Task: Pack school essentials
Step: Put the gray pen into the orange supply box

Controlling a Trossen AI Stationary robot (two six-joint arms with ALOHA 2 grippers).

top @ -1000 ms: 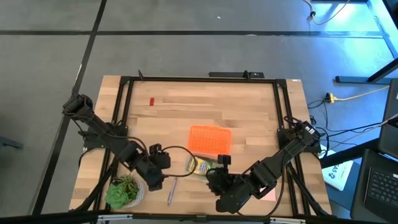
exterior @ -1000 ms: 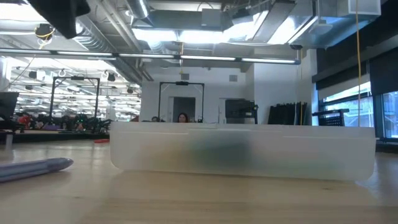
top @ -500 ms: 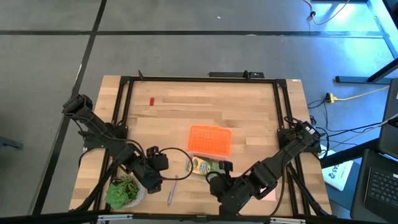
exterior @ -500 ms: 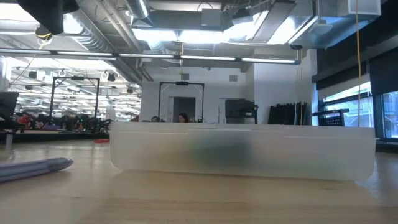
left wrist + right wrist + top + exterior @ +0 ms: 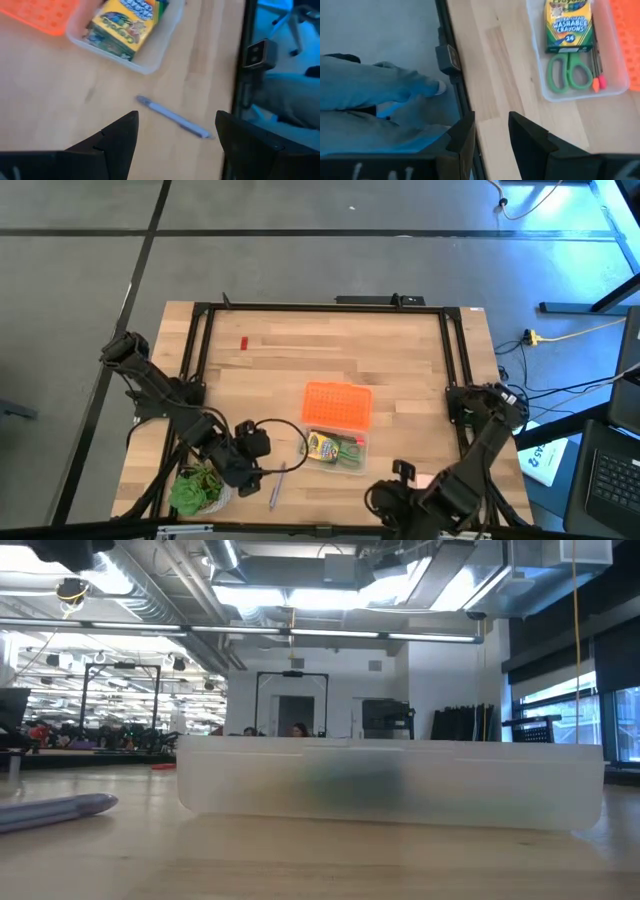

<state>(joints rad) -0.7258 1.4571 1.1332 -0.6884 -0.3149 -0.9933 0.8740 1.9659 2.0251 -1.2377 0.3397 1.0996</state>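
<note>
A clear plastic case (image 5: 336, 451) lies on the table and holds the yellow-green crayon box (image 5: 568, 24), the green-handled scissors (image 5: 568, 71) and two thin pencils (image 5: 596, 67). Its orange lid (image 5: 337, 405) lies just beyond it. The greyish-purple pen (image 5: 173, 117) lies flat on the wood left of the case. My left gripper (image 5: 255, 475) hovers open over the pen, touching nothing. My right gripper (image 5: 380, 498) is open and empty near the table's near edge, right of the case. The tiny red eraser (image 5: 243, 343) lies at the far left. The pink note pad (image 5: 424, 480) peeks out beside my right arm.
A small green potted plant (image 5: 196, 490) stands at the near left corner, close to my left arm. A black frame rail (image 5: 451, 65) runs along the table's near edge. In the low view the case wall (image 5: 390, 787) fills the middle, with the pen (image 5: 60, 810) at left.
My right gripper has drawn back from above the clear case toward the table's near edge and a little to the right, uncovering the scissors and crayon box in the case. My left gripper has shifted slightly toward the near edge, over the pen.
</note>
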